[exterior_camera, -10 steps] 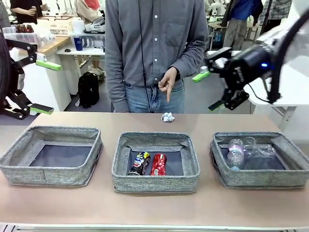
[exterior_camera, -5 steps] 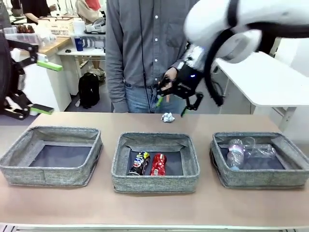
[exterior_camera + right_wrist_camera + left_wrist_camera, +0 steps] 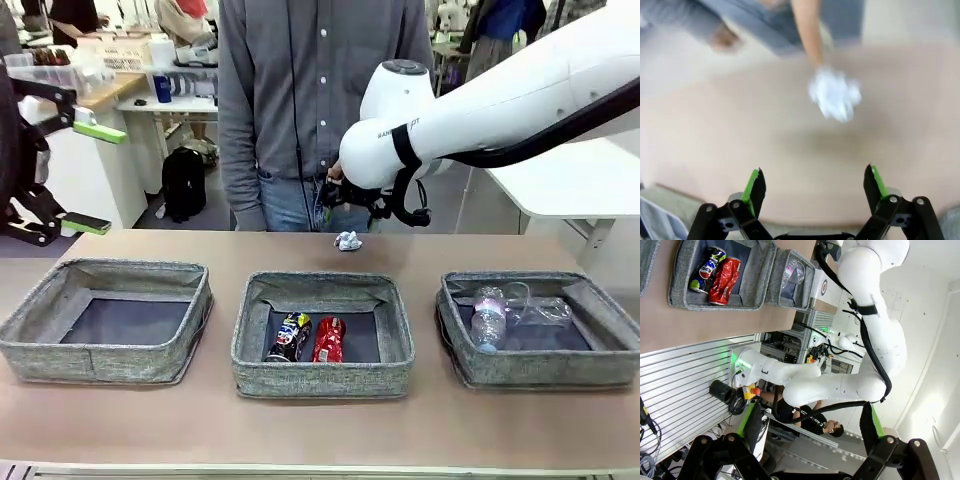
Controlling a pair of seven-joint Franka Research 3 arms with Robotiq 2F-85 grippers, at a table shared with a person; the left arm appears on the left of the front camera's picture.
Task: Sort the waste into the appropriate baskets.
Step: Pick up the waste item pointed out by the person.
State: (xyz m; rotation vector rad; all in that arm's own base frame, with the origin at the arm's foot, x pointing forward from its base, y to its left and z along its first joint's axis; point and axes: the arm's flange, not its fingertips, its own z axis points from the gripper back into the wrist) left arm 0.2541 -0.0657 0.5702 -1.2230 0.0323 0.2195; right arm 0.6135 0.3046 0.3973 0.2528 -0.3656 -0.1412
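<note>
A small white paper ball (image 3: 347,241) lies on the table's far side, past the middle basket (image 3: 320,381). That basket holds a dark multicoloured can (image 3: 290,338) and a red can (image 3: 328,340). Clear bottles (image 3: 490,318) lie in the right basket (image 3: 540,371); the left basket (image 3: 100,362) holds nothing. My right arm (image 3: 400,140) reaches across the middle, above the ball. In the blurred right wrist view my right gripper (image 3: 814,182) is open, with the paper ball (image 3: 835,95) ahead of it and apart. A person's finger (image 3: 807,35) points down at the ball. My left gripper (image 3: 90,178) hangs open at far left.
The person stands at the far edge, right behind the ball. The left wrist view looks sideways at the cans (image 3: 715,275), the bottle basket (image 3: 792,277) and the right arm's base, with the left gripper (image 3: 810,415) open. Bare table (image 3: 320,430) lies in front of the baskets.
My right arm has swung from the far right to the middle and now hovers over the paper ball. The left arm and the waste have not moved.
</note>
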